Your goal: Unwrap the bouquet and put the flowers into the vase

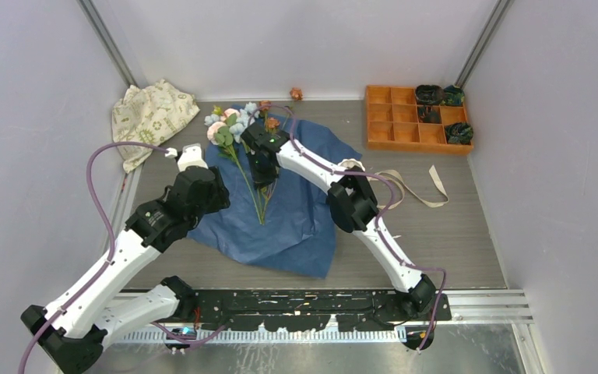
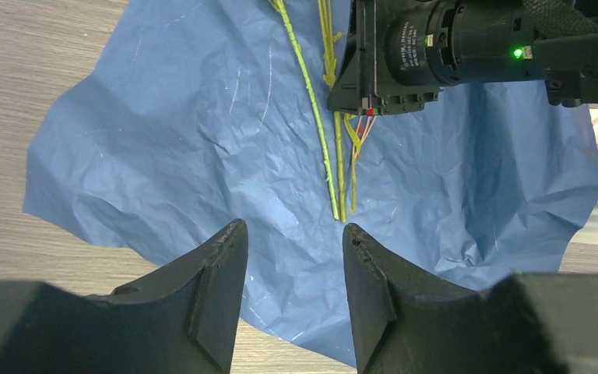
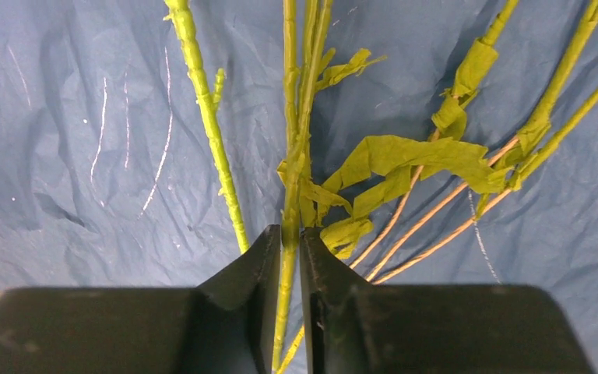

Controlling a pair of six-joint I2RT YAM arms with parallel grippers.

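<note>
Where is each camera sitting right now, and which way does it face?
Top external: above and behind the bases, looking down on blue paper and flowers; both arms show.
Left wrist: on the left arm, facing down at the paper; left gripper open, right arm's wrist above.
Right wrist: low over the paper, facing along the stems; right gripper closed on one.
Shared: both wrist views show paper and stems.

Blue paper; green stems; cloth perhaps cream.
</note>
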